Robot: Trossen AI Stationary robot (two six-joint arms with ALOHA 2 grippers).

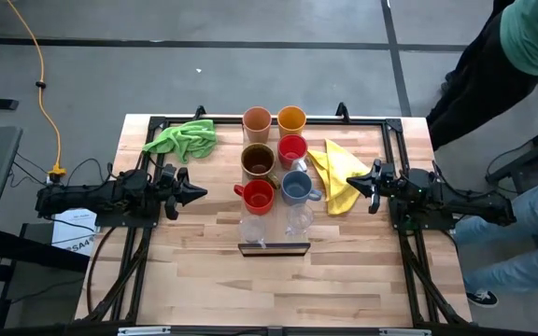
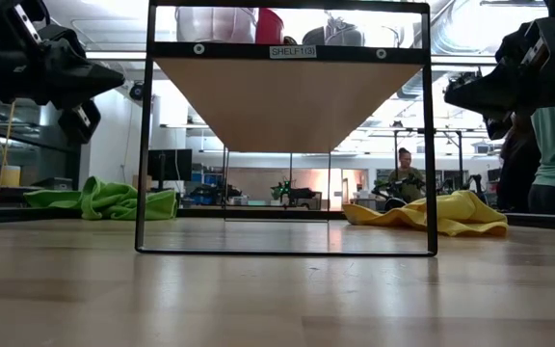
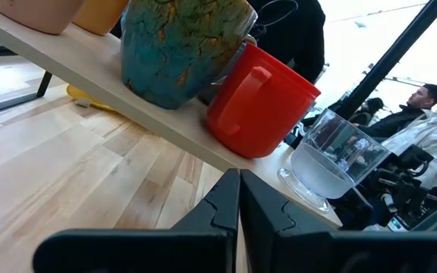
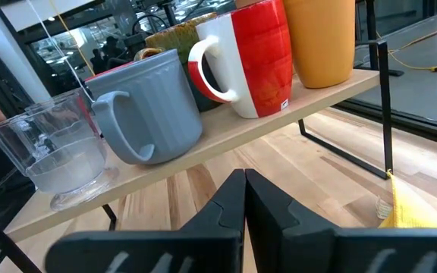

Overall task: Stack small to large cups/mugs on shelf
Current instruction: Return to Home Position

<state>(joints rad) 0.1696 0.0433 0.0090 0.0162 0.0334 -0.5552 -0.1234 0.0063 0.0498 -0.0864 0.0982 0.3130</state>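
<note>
The shelf point(image 1: 274, 249) stands mid-table on a black frame. On it are two rows of cups resting on their bases: peach tumbler point(image 1: 257, 122), brown mug point(image 1: 258, 160), red mug point(image 1: 257, 196) and clear glass point(image 1: 253, 229); orange tumbler point(image 1: 291, 119), red mug point(image 1: 291, 149), grey-blue mug point(image 1: 296, 188) and clear glass point(image 1: 298, 221). My left gripper point(image 1: 199, 193) is shut and empty, left of the shelf. Its wrist view point(image 3: 240, 199) looks at the red mug point(image 3: 260, 102) and a glass point(image 3: 332, 155). My right gripper point(image 1: 351, 182) is shut and empty, right of the shelf, above the yellow cloth. Its wrist view point(image 4: 245, 193) looks at the grey-blue mug point(image 4: 154, 106).
A green cloth point(image 1: 183, 138) lies at the far left of the shelf and a yellow cloth point(image 1: 336, 173) to its right. Bare tabletop point(image 1: 269, 289) lies in front of the shelf. People stand beyond the table's right edge point(image 1: 521, 56).
</note>
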